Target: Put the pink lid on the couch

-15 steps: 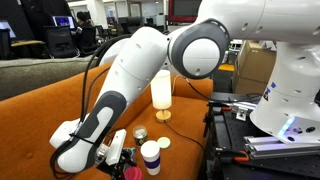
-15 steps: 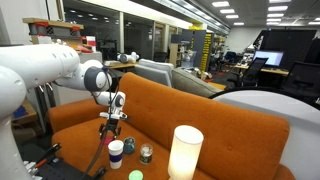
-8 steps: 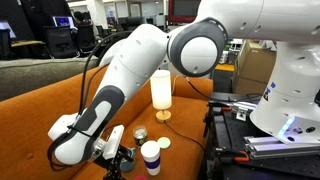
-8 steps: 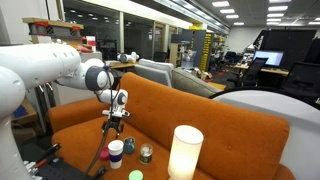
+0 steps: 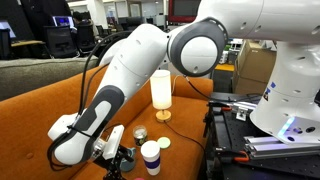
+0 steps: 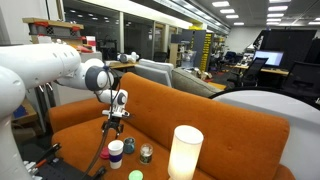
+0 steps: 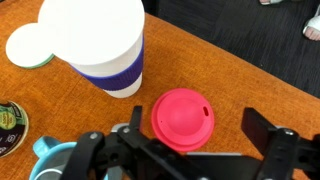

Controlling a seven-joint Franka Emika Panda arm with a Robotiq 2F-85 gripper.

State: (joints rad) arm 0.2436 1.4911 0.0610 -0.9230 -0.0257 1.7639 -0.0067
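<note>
Over the past second the white robot arm [image 5: 130, 70] has risen slightly over the seat of the large orange upholstered couch [image 5: 40, 110]. In the last half second it has held its place, and nothing else has shifted.

In the wrist view, from left to right, a round jar with a dark label sits at the frame's edge. A flat pale green disc [image 7: 28, 45] lies farther back, partly tucked behind a tall white paper cup with a blue-purple band [image 7: 100, 45]. Just beside the cup's foot, to its right and nearer the camera, the thick, round, plastic pink lid [image 7: 182, 118] lies flat on the couch seat, top side up. The tool [image 7: 178, 138] is released. Its dark fingers are spread to either side of the pink lid, and the right-hand finger [image 7: 272, 145] is clearly apart from it.

In an exterior view the tool [image 5: 115, 157] hangs low over the seat, left of the cup [image 5: 151, 157]. A small pale green round lid [image 5: 140, 132] lies behind them, and an upright white cylinder lamp [image 5: 161, 90] stands farther back. In an exterior view from the opposite direction, the tool [image 6: 113, 122] hovers just above the cup [image 6: 116, 152], with the lamp [image 6: 185, 152] to the right. The pink lid can be picked out in both exterior views.
</note>
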